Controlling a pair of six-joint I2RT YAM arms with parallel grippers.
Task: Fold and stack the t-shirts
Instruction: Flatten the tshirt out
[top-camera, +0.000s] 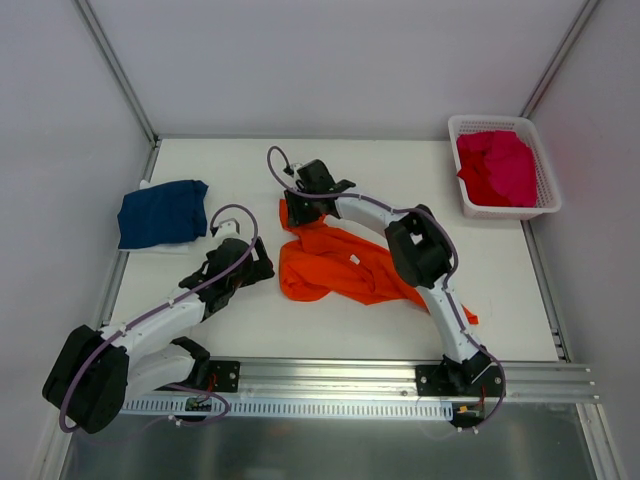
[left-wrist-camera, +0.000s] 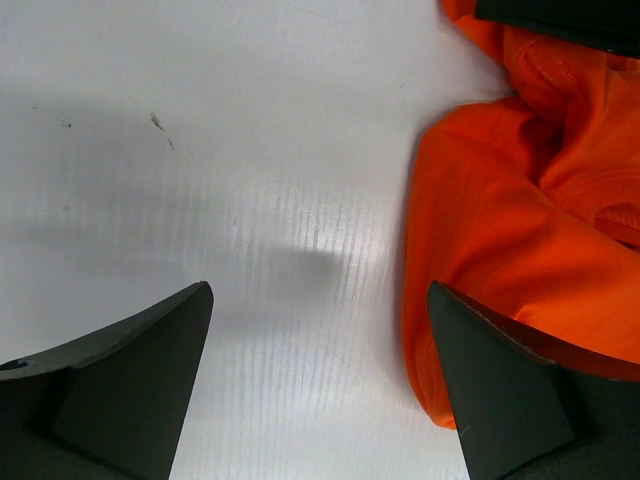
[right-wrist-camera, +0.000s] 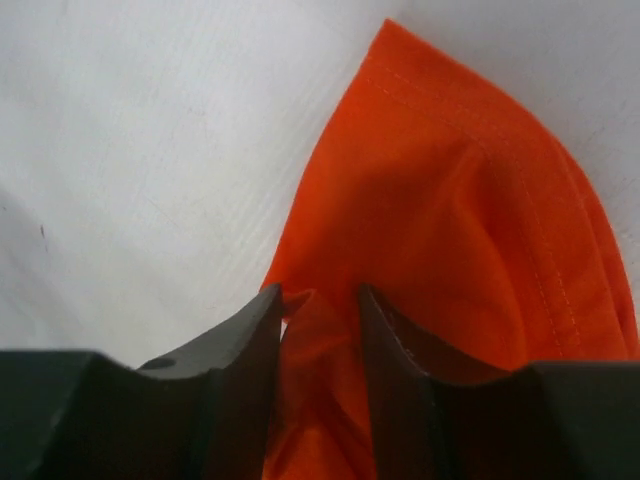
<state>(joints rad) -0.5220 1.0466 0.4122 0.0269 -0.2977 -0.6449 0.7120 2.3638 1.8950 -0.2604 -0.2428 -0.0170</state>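
Note:
The orange t-shirt lies crumpled in the middle of the table. My right gripper is at its far left corner, shut on a fold of the orange cloth, which bunches between the jaws. My left gripper is open and empty just left of the shirt; its right finger lies over the shirt's edge. A folded navy blue t-shirt lies at the far left. Magenta-pink t-shirts fill the white basket.
The basket stands at the table's back right corner. A strip of white shows under the navy shirt's near edge. Metal frame rails run along the table's sides and its near edge.

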